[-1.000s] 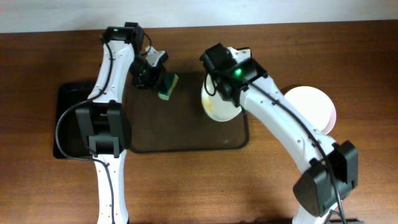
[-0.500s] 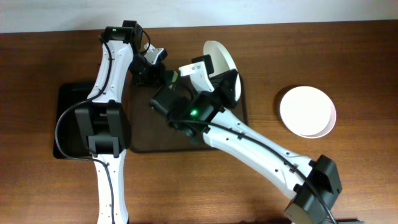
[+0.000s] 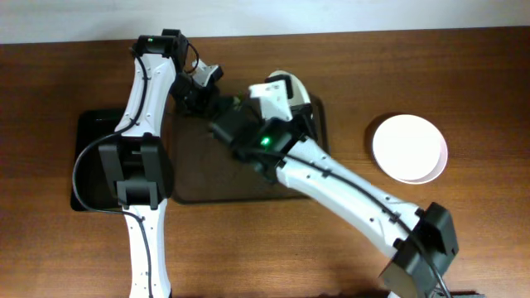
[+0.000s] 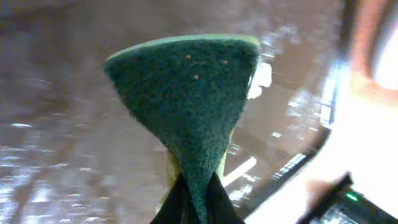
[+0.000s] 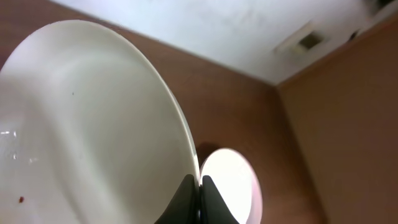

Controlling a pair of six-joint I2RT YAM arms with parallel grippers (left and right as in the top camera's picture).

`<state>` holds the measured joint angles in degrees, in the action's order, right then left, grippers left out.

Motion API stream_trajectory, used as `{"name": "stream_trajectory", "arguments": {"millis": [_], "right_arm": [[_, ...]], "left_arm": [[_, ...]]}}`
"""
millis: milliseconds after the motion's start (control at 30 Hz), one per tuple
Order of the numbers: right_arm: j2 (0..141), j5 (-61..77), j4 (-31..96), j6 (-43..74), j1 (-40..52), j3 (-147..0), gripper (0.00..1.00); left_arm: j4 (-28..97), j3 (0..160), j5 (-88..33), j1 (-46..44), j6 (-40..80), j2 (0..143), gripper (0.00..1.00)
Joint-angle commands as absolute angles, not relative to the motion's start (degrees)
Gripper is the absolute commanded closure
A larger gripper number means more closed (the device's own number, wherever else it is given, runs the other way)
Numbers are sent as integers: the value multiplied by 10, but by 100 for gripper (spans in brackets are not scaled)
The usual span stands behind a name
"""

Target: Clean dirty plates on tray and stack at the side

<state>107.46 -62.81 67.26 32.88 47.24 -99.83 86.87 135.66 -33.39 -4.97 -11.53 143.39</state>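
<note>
A wood-grain tabletop [image 3: 464,240] runs below a strip of pale wall [image 3: 331,16]. On it lies the dark brown tray [image 3: 199,165], rectangular with rounded corners and a low rim, and a smaller black tray [image 3: 87,165] sits to its left. The right end effector [image 5: 200,198] is pinched on the rim of a smooth, glossy white plate [image 5: 93,124], held tilted over the tray's far edge, with a tiny reddish speck on its face. The left end effector [image 4: 194,205] is clamped on a sponge [image 4: 186,93] with a coarse green scouring face and yellow foam. The stacked plates [image 3: 408,147], round and white, rest on the bare wood well right of the tray.
</note>
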Motion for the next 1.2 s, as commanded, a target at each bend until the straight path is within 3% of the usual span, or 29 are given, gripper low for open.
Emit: {"name": "stream_trajectory", "arguments": {"millis": [0, 100, 833, 1000, 1167], "right_arm": [[1072, -587, 673, 342, 461, -995, 96], [1072, -587, 673, 342, 460, -995, 96], [1072, -584, 644, 350, 431, -997, 96], [1072, -580, 644, 350, 431, -997, 96], [1072, -559, 645, 350, 431, -997, 96]], "left_arm": [[906, 1359, -514, -47, -190, 1437, 99], [968, 1359, -619, -47, -291, 1420, 99], [966, 1251, -631, -142, -302, 1414, 99], [965, 1251, -472, -141, -295, 1414, 99], [880, 1251, -312, -138, -150, 1414, 99]]}}
